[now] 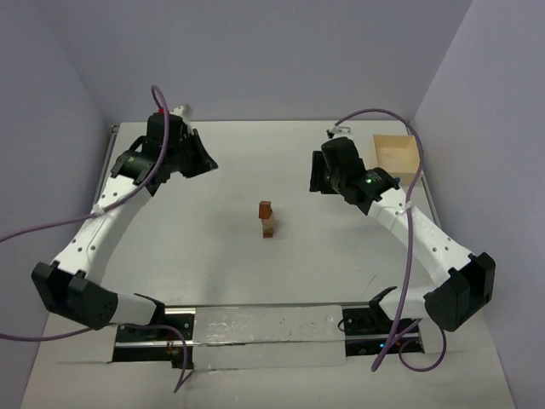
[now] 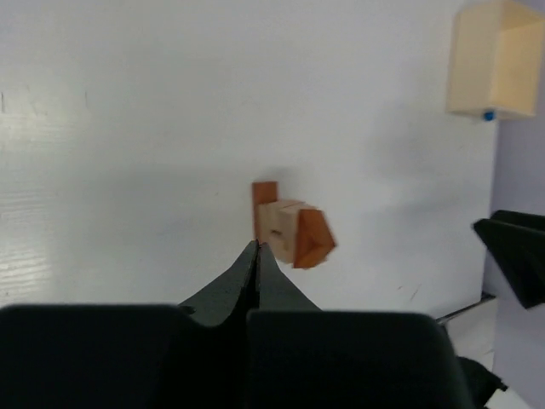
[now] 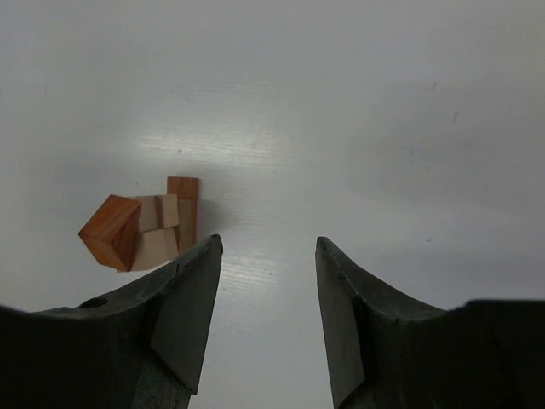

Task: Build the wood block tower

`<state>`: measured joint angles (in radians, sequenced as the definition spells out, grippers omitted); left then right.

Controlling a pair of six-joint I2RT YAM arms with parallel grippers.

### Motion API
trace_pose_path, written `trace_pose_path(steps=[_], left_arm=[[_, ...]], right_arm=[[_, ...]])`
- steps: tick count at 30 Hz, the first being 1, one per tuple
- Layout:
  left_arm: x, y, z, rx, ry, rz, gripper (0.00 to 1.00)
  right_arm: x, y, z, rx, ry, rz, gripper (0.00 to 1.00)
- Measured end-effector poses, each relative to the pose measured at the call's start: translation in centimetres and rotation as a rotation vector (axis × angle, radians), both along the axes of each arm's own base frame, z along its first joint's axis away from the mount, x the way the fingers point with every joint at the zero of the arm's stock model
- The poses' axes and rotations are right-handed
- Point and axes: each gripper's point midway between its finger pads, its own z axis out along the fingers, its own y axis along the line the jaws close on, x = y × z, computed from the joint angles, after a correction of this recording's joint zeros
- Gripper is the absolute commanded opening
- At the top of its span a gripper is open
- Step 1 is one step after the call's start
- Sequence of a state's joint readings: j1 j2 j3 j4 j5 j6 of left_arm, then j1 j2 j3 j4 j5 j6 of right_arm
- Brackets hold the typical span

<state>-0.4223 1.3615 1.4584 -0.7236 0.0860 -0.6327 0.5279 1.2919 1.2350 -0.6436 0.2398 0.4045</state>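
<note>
Close under the left wrist camera, the black two-finger left gripper (image 2: 257, 249) is pressing its tips together into a single point, clenched on nothing. Just beyond that point and slightly to the right, the narrow wood block tower (image 2: 288, 232) is standing on the white table (image 2: 128, 128), clear of the tips. This view is looking down along the tower, so the reddish-brown wedge (image 2: 312, 240) on top is leaning toward the camera. The tan blocks (image 2: 279, 223) are sitting behind the wedge, and a reddish-brown bar (image 2: 265, 198) is showing at the end away from it. Far past the tower, up to the right, the open square light-wood box (image 2: 498, 60) is sitting at the table's edge.

The right wrist camera is giving the opposite side. The black right gripper (image 3: 268, 247) is holding its fingers (image 3: 192, 298) spread wide, released, with bare table between them. The tower (image 3: 149, 226) is lying just outside the left finger, not touching it. Here the wedge (image 3: 111, 232) is pointing left and the bar (image 3: 183, 209) is standing upright against the tan blocks (image 3: 157, 230).

Only the overhead camera is showing the tower (image 1: 267, 220) upright, reddish-brown above tan. It is standing between the left gripper (image 1: 207, 162) and the right gripper (image 1: 317, 181), well apart from both, with the box (image 1: 396, 155) far beyond it to the right.
</note>
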Motion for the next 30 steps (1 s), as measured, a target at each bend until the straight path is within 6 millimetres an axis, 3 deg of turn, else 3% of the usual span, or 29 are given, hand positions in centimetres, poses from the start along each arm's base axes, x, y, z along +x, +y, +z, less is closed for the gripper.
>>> trace_pose_path(steps=[3, 5, 7, 11, 15, 21, 30], left_arm=[[0.5, 1.5, -6.0, 0.04, 0.157, -0.025, 0.0], [-1.2, 1.3, -10.0, 0.058, 0.286, -0.089, 0.0], [-3.0, 0.8, -12.0, 0.056, 0.374, -0.15, 0.01], [-4.6, -0.5, -12.3, 0.015, 0.412, -0.236, 0.06], [-5.7, -2.2, -12.0, -0.002, 0.41, -0.313, 0.05], [-7.5, -5.5, -12.3, 0.011, 0.425, -0.428, 0.07], [-5.8, -5.6, -13.9, 0.053, 0.462, -0.397, 0.01]], right_arm=[[0.1, 1.7, -1.7, 0.012, 0.049, 0.037, 0.46], [0.1, 2.6, -3.3, 0.011, 0.092, 0.057, 0.43], [0.0, 3.0, -5.1, 0.003, 0.143, 0.07, 0.4], [-0.4, 3.7, -8.5, -0.015, 0.241, 0.098, 0.38], [-0.8, 4.5, -10.2, -0.016, 0.296, 0.125, 0.37], [-1.2, 5.9, -10.3, 0.001, 0.295, 0.167, 0.37], [-0.4, 7.9, -9.9, -0.02, 0.266, 0.224, 0.35]])
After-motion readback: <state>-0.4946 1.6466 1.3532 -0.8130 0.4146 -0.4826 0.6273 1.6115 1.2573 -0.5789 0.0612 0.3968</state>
